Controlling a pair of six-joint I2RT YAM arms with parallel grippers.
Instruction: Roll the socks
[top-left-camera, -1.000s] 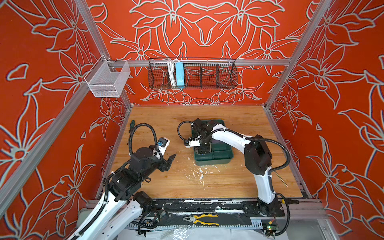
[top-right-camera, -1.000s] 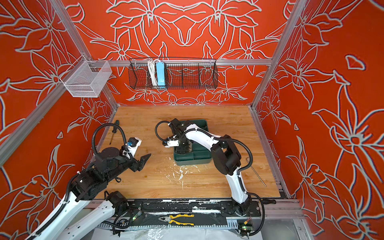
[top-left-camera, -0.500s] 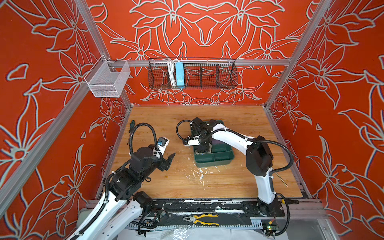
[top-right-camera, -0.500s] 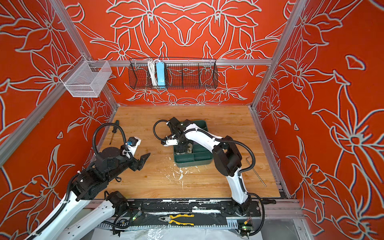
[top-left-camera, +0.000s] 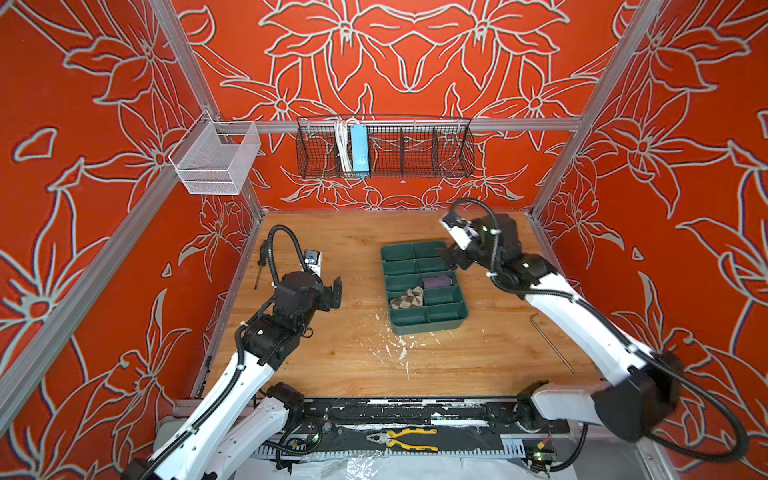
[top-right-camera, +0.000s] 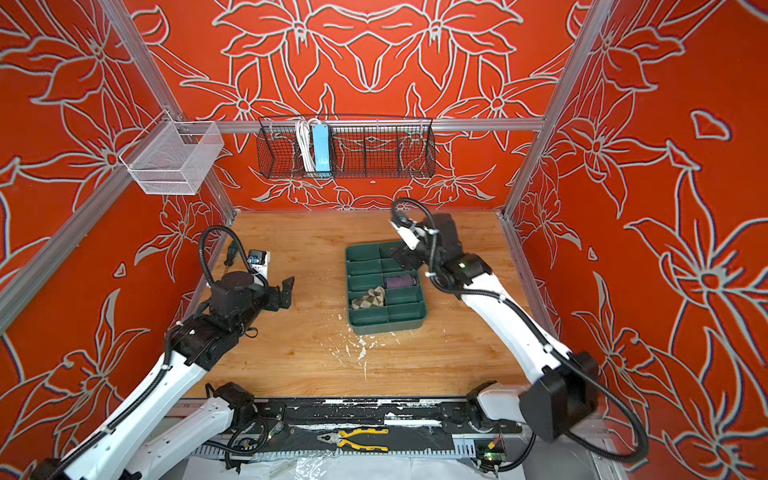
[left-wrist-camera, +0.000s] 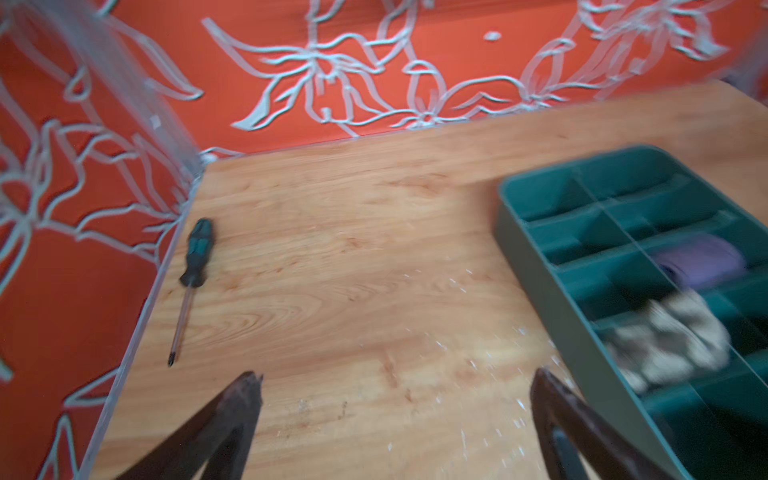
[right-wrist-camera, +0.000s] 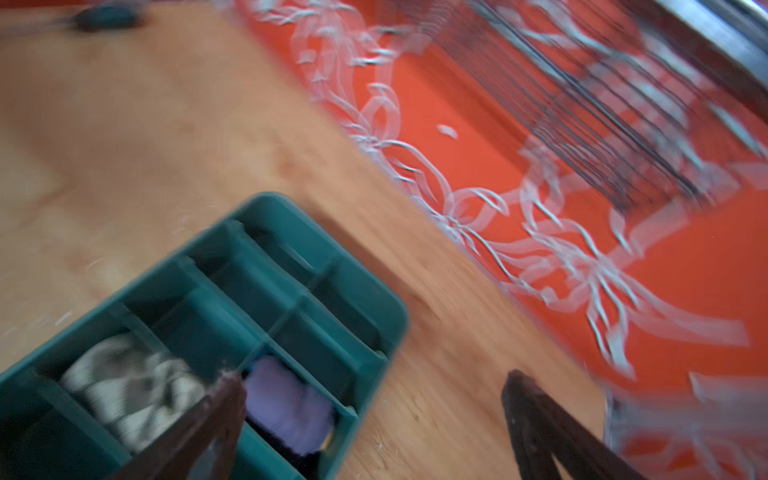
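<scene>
Wood table (top-left-camera: 353, 357), green divider tray (top-left-camera: 428, 326) right of centre. Left gripper (left-wrist-camera: 397, 376) left of tray, jaws spread, empty. Right gripper (right-wrist-camera: 374, 379) over tray's far right corner, spread, empty. Rolled argyle sock (top-left-camera: 407, 298), purple sock (top-left-camera: 436, 282) in neighbouring tray cells.

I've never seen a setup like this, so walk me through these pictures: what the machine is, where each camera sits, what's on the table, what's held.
Two white robot arms with pincer grippers work over a wooden table. Two pictures look down from above, nearly alike; two come from wrist cameras. A green divided tray holds an argyle sock and a purple sock in separate compartments. A screwdriver and a hex key lie on the wood. The left gripper and right gripper are open, holding nothing.
</scene>
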